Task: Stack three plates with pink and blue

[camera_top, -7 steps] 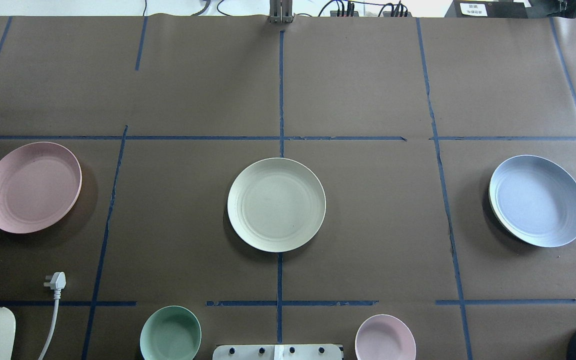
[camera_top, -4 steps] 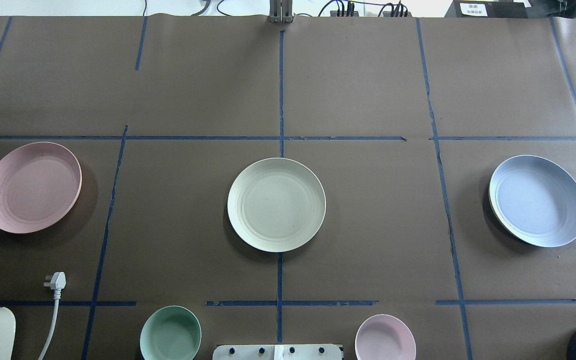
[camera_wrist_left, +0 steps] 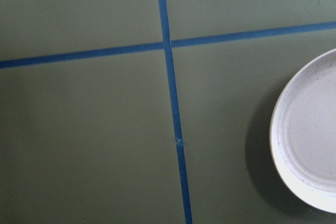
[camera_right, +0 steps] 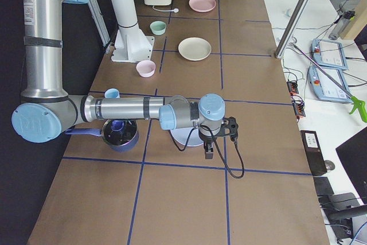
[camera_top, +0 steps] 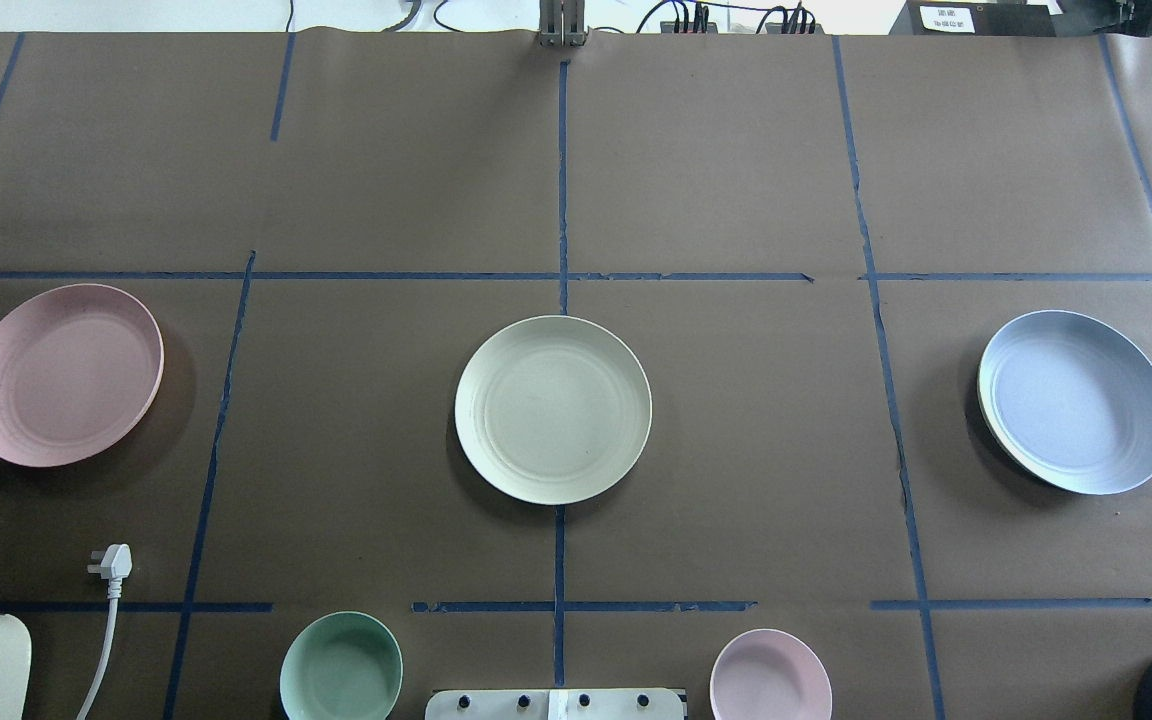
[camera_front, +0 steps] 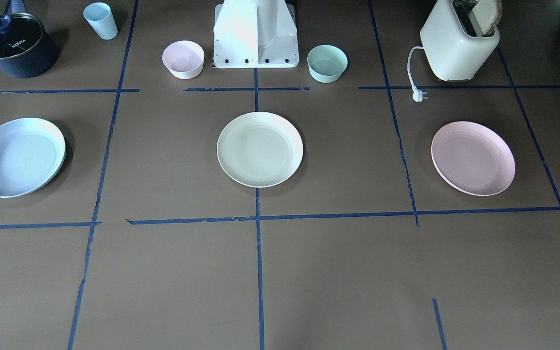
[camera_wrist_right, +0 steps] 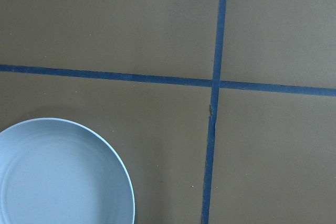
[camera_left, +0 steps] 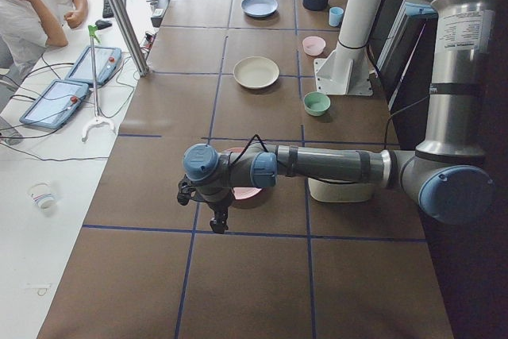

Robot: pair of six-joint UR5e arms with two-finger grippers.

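Observation:
Three plates lie apart in a row on the brown table. The cream plate point(camera_top: 553, 409) is in the middle, the pale pink plate point(camera_top: 63, 374) at the left and the light blue plate point(camera_top: 1075, 401) at the right. My left gripper point(camera_left: 216, 221) hangs over the table beside the pink plate point(camera_left: 242, 193), which also shows in the left wrist view point(camera_wrist_left: 310, 135). My right gripper point(camera_right: 207, 152) hangs beside the blue plate point(camera_right: 186, 137), which also shows in the right wrist view point(camera_wrist_right: 58, 177). I cannot tell whether either gripper is open or shut.
A mint bowl point(camera_top: 341, 667) and a small pink bowl point(camera_top: 770, 676) flank the robot base point(camera_front: 255, 36). A toaster point(camera_front: 459, 41) with its loose plug point(camera_top: 112, 562) stands near the pink plate. A dark pot point(camera_front: 15, 46) and a blue cup point(camera_front: 100, 20) stand near the blue plate.

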